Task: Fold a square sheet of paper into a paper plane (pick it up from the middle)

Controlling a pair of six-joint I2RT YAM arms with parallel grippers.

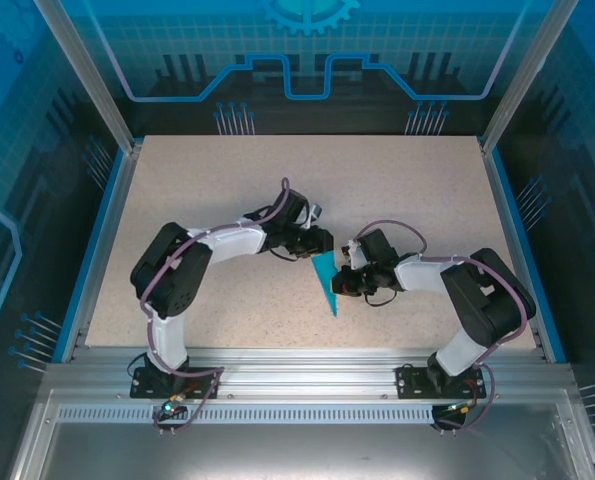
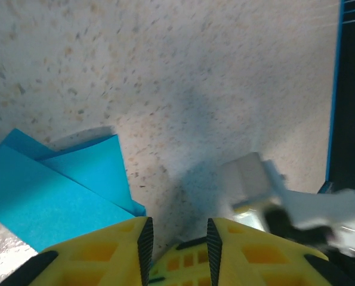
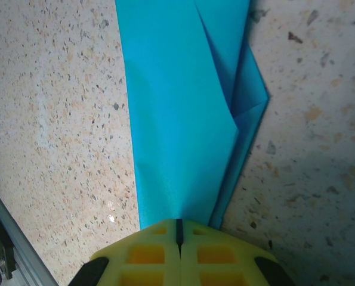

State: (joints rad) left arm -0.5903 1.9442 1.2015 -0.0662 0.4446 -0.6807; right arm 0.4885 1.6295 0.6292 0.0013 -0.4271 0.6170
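The teal-blue sheet of paper (image 1: 327, 280) is folded into a narrow, pointed paper plane and lies flat mid-table, its point toward the near edge. My left gripper (image 1: 320, 240) hovers at its wide far end. In the left wrist view this gripper (image 2: 177, 223) is open with the right gripper's yellow fingers showing between its fingers, and the layered paper (image 2: 52, 190) lies just left of the left finger. My right gripper (image 1: 345, 283) is at the paper's right side. In the right wrist view it (image 3: 178, 221) is shut, fingertips down on the edge of the folded paper (image 3: 177, 107).
The speckled tabletop (image 1: 207, 190) has blue rails on its left (image 1: 102, 240) and right (image 1: 512, 240) sides and a metal rail (image 1: 297, 362) at the near edge. The right arm's wrist (image 2: 272, 196) shows blurred close ahead of the left gripper.
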